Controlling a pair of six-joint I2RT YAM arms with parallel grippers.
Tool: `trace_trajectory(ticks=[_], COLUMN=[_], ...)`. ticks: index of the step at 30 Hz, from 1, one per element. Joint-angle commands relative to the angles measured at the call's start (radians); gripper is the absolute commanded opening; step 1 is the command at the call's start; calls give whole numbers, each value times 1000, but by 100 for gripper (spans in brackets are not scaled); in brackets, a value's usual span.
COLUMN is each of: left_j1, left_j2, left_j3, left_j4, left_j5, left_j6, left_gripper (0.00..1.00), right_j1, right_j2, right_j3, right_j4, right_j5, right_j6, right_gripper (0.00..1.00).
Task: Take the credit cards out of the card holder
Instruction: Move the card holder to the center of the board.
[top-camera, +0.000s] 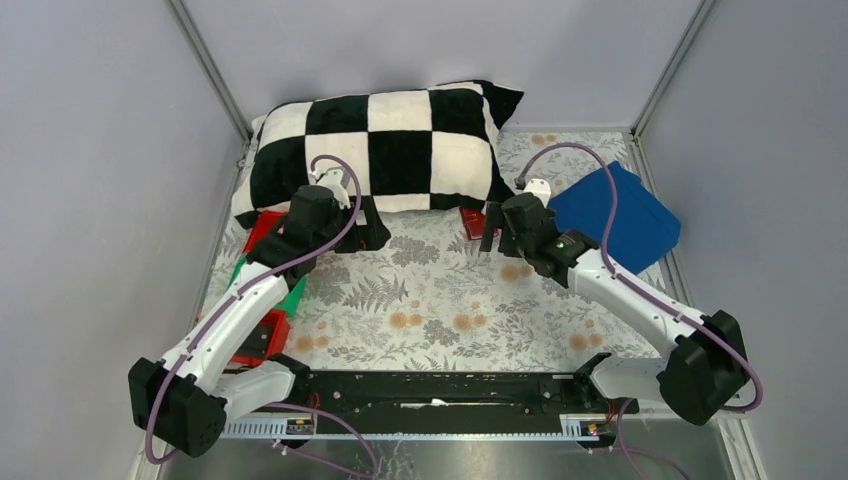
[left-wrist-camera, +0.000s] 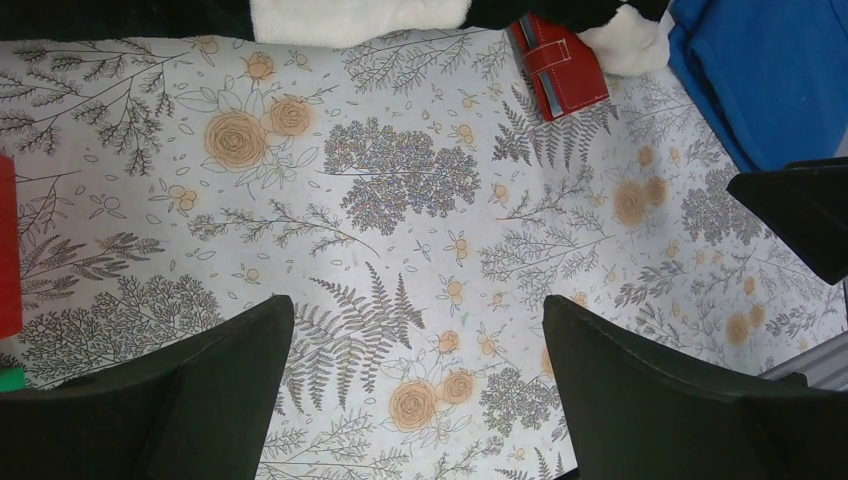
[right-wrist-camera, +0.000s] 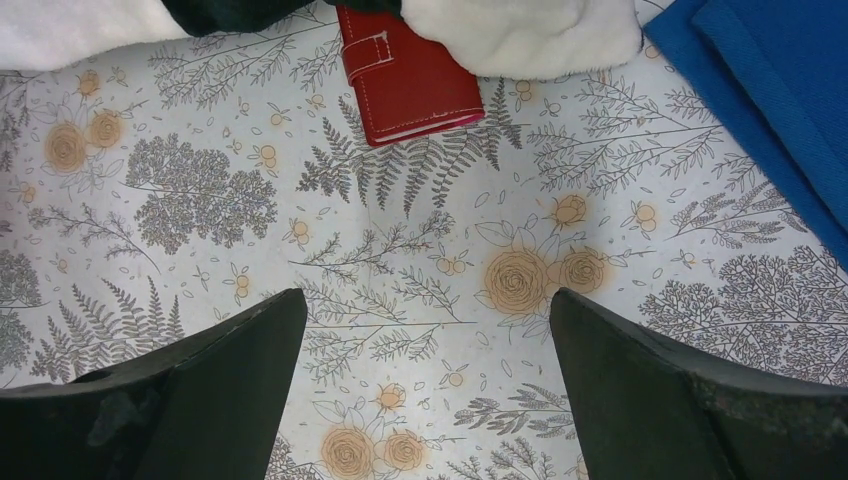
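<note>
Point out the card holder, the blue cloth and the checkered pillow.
card holder (right-wrist-camera: 408, 85): right wrist view, on its red cover.
blue cloth (top-camera: 640, 225): top external view, its middle.
checkered pillow (top-camera: 400, 162): top external view, central black square.

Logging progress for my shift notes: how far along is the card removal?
Done: nothing; the card holder lies closed, partly under the pillow, no cards visible. In hand: nothing; left gripper and right gripper hang open, empty. Left: grasp, open, pull every card.
</note>
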Motion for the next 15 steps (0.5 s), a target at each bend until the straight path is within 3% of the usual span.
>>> trace_trajectory(ticks=[1,15], left_j1=[-4,-4], left_j2=[-34,-43], left_j3=[19,-10], left_j4=[47,64], left_j5=[20,32], left_j6=[19,13], left_gripper=[99,99], right_j1=[3,3], right_j2=[-55,-86], right_j3=[-30,-73], right_j4=[60,99], right_j5=[13,-82], right_j6=[-11,-77], right_gripper=[100,100])
